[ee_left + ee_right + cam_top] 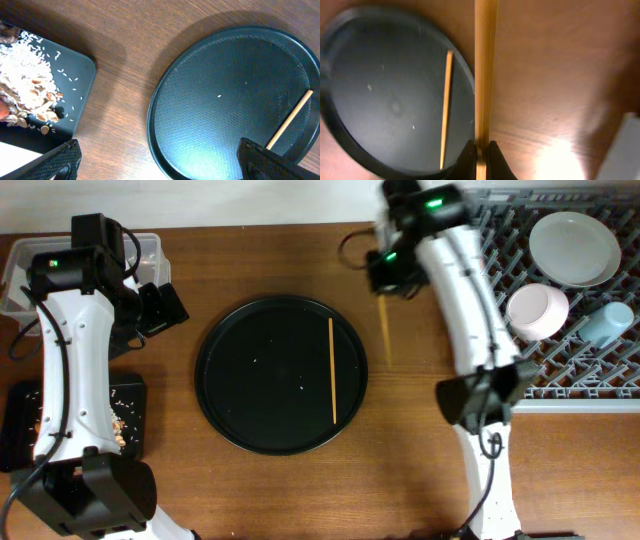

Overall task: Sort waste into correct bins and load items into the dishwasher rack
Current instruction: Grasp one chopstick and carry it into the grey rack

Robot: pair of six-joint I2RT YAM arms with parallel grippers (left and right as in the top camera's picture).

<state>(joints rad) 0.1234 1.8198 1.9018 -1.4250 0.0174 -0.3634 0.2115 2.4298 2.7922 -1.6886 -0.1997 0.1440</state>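
right claw (481, 158) clenched on one thin wooden chopstick (485, 75), long axis running straight out from the grip, held over the brown wooden table (400, 432) with the large grey plastic grid rack (575, 375) close on its right; left claw (162, 162) released, on the far side.

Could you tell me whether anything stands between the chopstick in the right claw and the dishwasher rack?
Nothing visible does: only tabletop separates the chopstick, pinched in the right claw, from the dishwasher rack. The plate, bowl and cup already sit inside the rack.
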